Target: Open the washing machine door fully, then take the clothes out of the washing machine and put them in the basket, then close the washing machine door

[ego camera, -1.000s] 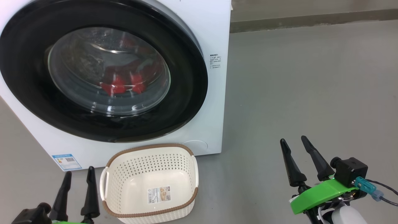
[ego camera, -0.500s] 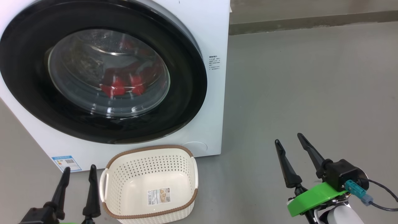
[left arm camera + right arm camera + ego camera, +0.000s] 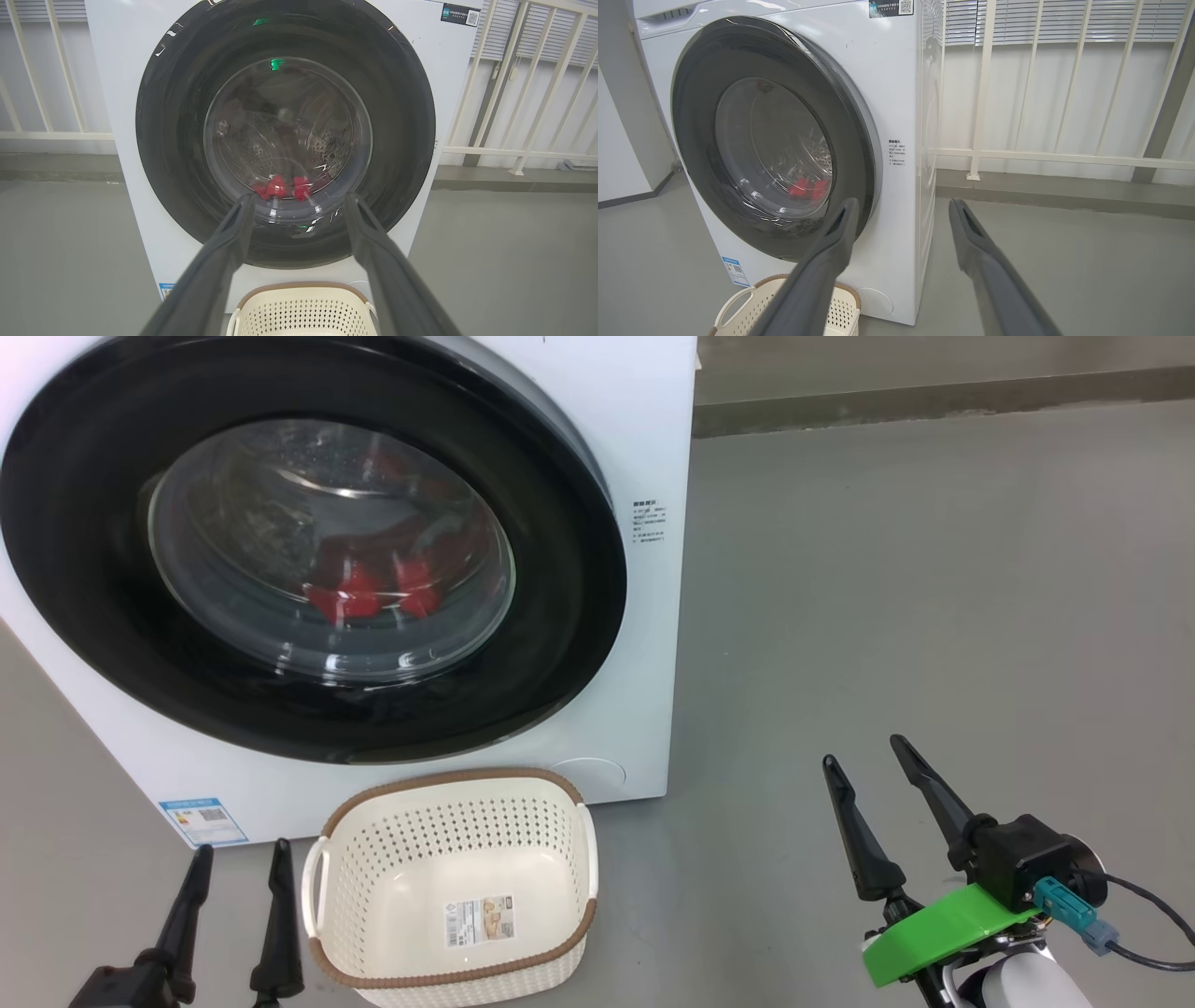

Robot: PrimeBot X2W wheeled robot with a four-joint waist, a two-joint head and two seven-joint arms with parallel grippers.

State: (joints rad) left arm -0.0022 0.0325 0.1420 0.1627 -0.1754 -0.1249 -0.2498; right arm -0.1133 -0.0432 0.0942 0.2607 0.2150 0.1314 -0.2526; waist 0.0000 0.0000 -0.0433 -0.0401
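1. Washing machine door (image 3: 84, 616) covers the front opening of the washing machine (image 3: 644, 429); latched or ajar, cannot tell.
2. Clothes (image 3: 359, 597): red, low in the drum, seen through the glass.
3. Basket (image 3: 448, 779) on the floor (image 3: 934, 569), just in front of the machine, below the door.
4. Left pincer (image 3: 242, 847) released, fingers apart, just beside the basket's left handle.
5. Right pincer (image 3: 864, 750) released, fingers apart, well right of the basket, above the floor.

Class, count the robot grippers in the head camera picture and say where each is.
2. The left gripper is lower left, beside the basket; the right gripper is lower right, over the floor. Both open.
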